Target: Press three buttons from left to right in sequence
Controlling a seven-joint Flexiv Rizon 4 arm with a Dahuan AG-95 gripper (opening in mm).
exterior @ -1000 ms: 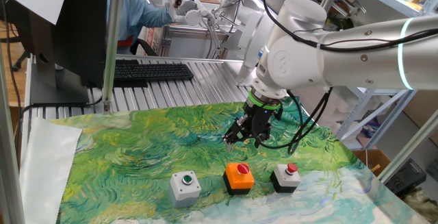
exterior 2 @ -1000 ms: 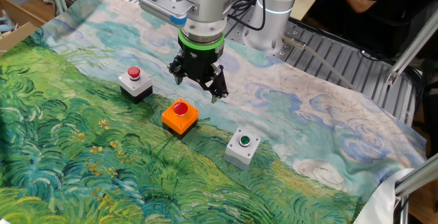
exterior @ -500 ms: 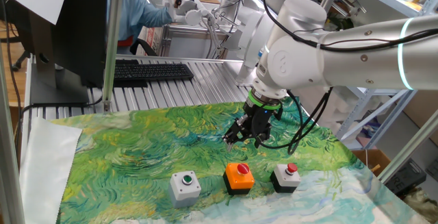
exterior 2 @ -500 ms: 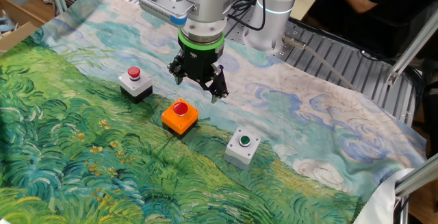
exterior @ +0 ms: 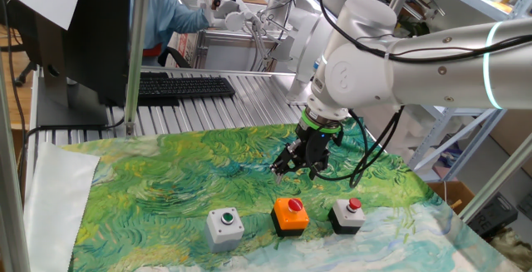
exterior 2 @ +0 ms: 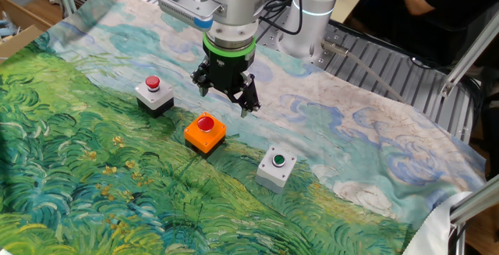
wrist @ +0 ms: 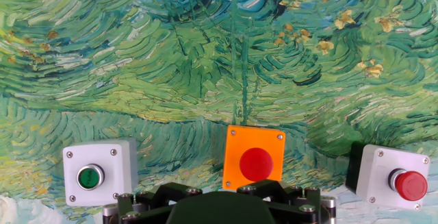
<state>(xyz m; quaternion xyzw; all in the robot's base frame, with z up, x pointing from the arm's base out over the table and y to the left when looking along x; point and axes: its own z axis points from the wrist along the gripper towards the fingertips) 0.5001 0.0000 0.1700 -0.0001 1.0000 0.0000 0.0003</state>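
1. Worktop (exterior: 208, 89): ribbed metal, with a cloth (exterior: 166, 189) printed in green, blue and yellow brush strokes spread over its near part; a black keyboard (exterior: 184, 86) lies on the bare metal behind the cloth.
2. Buttons: three small square boxes stand in a row on the cloth, well apart from one another.
3. Grey box (exterior: 224, 227), green cap: leftmost in one fixed view, rightmost in the other fixed view (exterior 2: 276, 168), lower left in the hand view (wrist: 100, 172).
4. Orange box (exterior: 291, 215), red cap: middle of the row in all views (exterior 2: 205, 132) (wrist: 254, 159).
5. Black box (exterior: 346, 215), pale lid and small red cap: the far end of the row from the grey one (exterior 2: 154, 95) (wrist: 392, 176).
6. End effector (exterior: 298, 165): points down at the cloth, hanging above it just behind the orange box and touching none of the boxes (exterior 2: 225, 94).
7. Fingers (exterior 2: 251, 104): spread apart, with a clear gap between the tips; released, nothing held.
8. Arm (exterior: 432, 47): white, reaching in from the right in one fixed view.
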